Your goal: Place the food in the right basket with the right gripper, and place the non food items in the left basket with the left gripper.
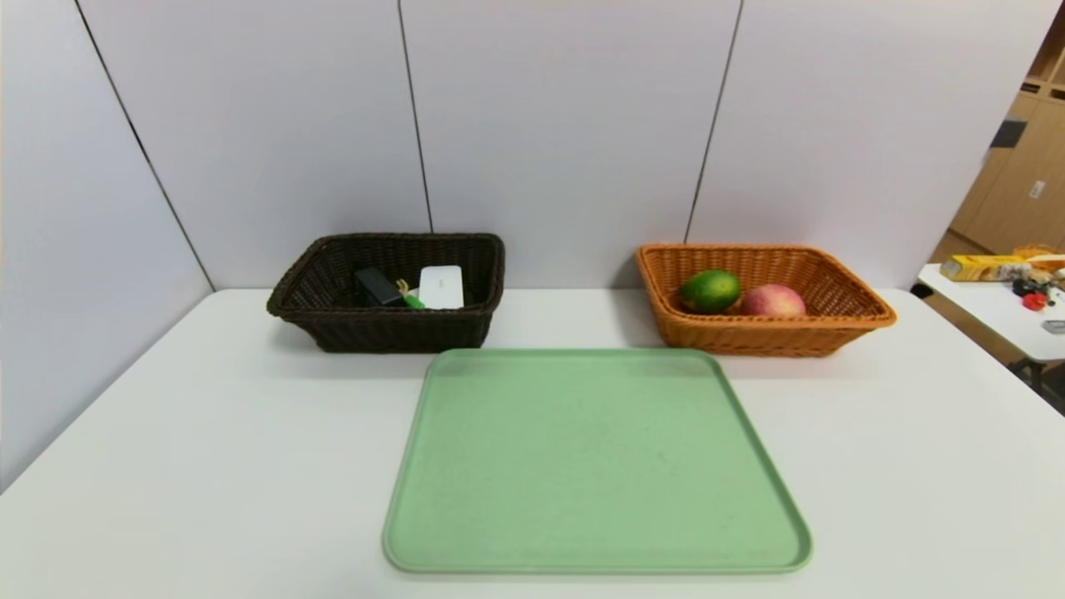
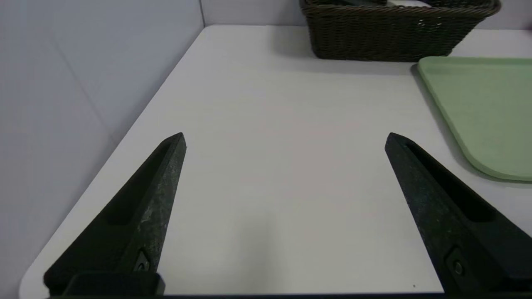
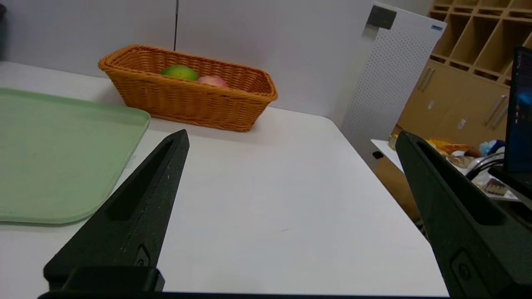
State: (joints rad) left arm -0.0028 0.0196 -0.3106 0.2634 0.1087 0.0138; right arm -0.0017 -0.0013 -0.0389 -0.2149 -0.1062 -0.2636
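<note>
Two fruits, green fruit (image 1: 710, 290) and peach (image 1: 772, 300), found sorted in orange basket (image 3: 199, 109) well ahead of right gripper (image 3: 291, 139), non-food in brown basket (image 2: 390, 39) well ahead of left gripper (image 2: 284, 139); both spread wide, empty, apparently parked, sorting judged complete.

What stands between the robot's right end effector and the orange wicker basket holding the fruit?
Nothing visible. The right end effector is open above bare white table, and that stretch runs unbroken to the rectangular orange wicker basket. The flat green plastic tray lies beside that path, not across it.
</note>
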